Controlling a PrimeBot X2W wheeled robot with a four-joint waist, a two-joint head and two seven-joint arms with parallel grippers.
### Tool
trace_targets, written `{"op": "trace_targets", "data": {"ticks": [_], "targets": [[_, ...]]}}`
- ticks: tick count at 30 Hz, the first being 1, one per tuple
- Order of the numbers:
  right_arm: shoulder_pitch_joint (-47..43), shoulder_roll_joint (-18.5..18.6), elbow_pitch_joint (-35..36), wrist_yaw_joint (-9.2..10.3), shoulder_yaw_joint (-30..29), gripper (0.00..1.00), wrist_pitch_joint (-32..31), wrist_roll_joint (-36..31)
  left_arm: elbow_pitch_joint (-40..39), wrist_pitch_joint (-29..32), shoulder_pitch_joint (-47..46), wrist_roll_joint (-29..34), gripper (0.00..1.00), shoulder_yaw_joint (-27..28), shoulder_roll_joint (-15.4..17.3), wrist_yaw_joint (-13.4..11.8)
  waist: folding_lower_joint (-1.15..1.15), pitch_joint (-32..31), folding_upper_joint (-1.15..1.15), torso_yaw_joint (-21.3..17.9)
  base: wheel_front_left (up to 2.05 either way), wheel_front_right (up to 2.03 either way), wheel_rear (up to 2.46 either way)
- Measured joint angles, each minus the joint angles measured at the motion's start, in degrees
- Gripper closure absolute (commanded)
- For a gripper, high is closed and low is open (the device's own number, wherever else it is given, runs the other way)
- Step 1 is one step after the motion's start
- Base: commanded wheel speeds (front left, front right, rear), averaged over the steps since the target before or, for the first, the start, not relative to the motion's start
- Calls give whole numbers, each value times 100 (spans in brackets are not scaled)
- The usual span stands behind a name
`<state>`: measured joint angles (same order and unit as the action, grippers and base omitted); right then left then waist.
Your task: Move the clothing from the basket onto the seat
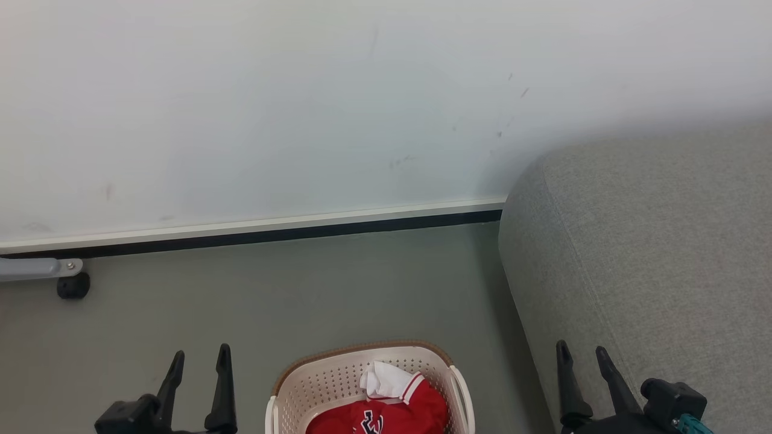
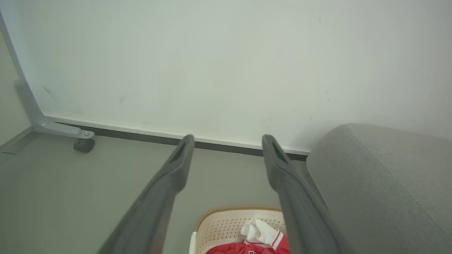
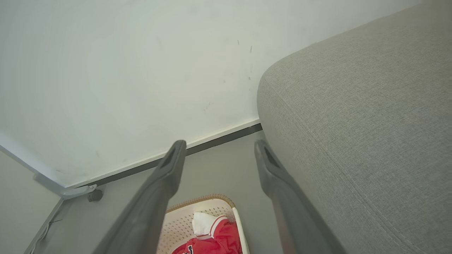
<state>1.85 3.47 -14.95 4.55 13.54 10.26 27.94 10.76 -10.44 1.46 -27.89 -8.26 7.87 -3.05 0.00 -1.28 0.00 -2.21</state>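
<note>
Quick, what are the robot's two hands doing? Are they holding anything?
Left gripper: open, holding nothing.
Right gripper: open, holding nothing.

Your head camera looks forward and down at the floor [image 1: 301, 301] and wall [image 1: 301, 90]. The wrist cameras look along the left gripper [image 2: 227, 138] and right gripper [image 3: 219, 143] (both toward that wall). All three share the basket [image 1: 313, 386] and seat [image 1: 651, 241].

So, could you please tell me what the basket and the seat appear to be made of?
The basket looks like moulded cream plastic with a matte finish, going by its regular punched holes; its brown rim has a woven look, material unclear. The seat seems upholstered in grey woven fabric: weave texture and a stitched seam show.
</note>
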Motion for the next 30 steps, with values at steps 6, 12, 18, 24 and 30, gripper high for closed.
{"op": "trace_targets", "data": {"ticks": [6, 12, 18, 24, 30], "targets": [[1, 16, 31, 74, 94, 0, 113, -448, -13, -107, 25, 412, 0, -49, 16, -55, 0, 1, 0, -32, 0, 0, 0], [1, 26, 86, 156, 216, 0, 245, -966, -44, -231, 62, 820, 0, -86, 29, -107, 0, 9, 0, -68, 0, 0, 0], [8, 30, 124, 220, 333, 0, 353, -1428, -69, -348, 129, 1228, 0, -123, 51, -154, 0, 21, 0, -105, 0, 0, 0], [22, 29, 132, 258, 347, 0, 403, -1647, -80, -403, 129, 1473, 0, -141, 65, -154, 0, 38, 0, -126, 0, 0, 0], [22, 24, 132, 258, 341, 0, 403, -1648, -80, -403, 128, 1481, 0, -125, 65, -148, 0, 57, 0, -146, 0, 0, 0]]}}
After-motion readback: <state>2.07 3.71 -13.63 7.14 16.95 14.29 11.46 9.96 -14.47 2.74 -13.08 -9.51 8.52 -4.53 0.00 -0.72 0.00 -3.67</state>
